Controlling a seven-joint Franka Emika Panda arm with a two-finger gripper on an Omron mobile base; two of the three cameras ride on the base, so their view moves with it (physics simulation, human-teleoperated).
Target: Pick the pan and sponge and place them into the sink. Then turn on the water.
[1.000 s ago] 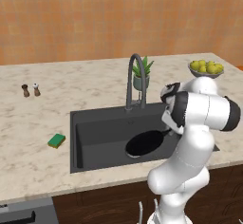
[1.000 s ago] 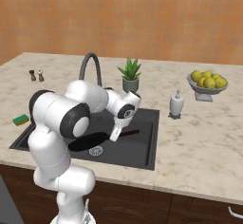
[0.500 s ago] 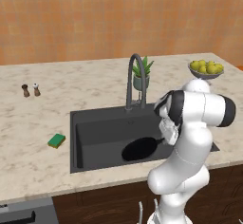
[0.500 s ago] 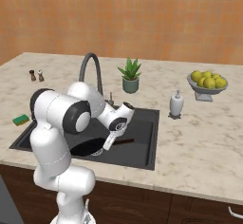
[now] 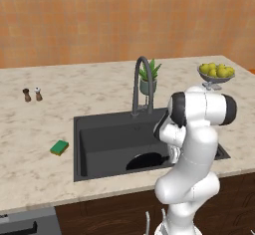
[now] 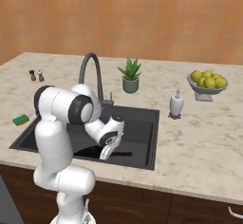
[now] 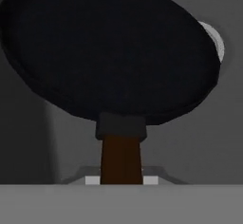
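The black pan [image 7: 109, 47] hangs low inside the dark sink [image 5: 107, 137], its rim a black arc [image 5: 147, 160] near the basin's front wall. My gripper [image 7: 121, 180] is shut on the pan's brown handle [image 7: 121, 156]. In the right base view the gripper [image 6: 105, 153] reaches down into the basin with the handle [image 6: 122, 154] sticking out beside it. The round metal drain [image 7: 216, 40] peeks out behind the pan. The green sponge [image 5: 60, 147] lies on the counter left of the sink, also seen from the right base as the sponge [image 6: 21, 119].
The arched tap [image 5: 141, 79] stands at the sink's back edge, with a potted plant [image 5: 148, 79] behind it. A soap dispenser [image 6: 176, 105] and a bowl of lemons [image 6: 207, 81] are to the right. Two shakers [image 5: 32, 94] stand far left.
My arm has lowered the pan from above the basin down into the sink. The sponge has stayed where it was.
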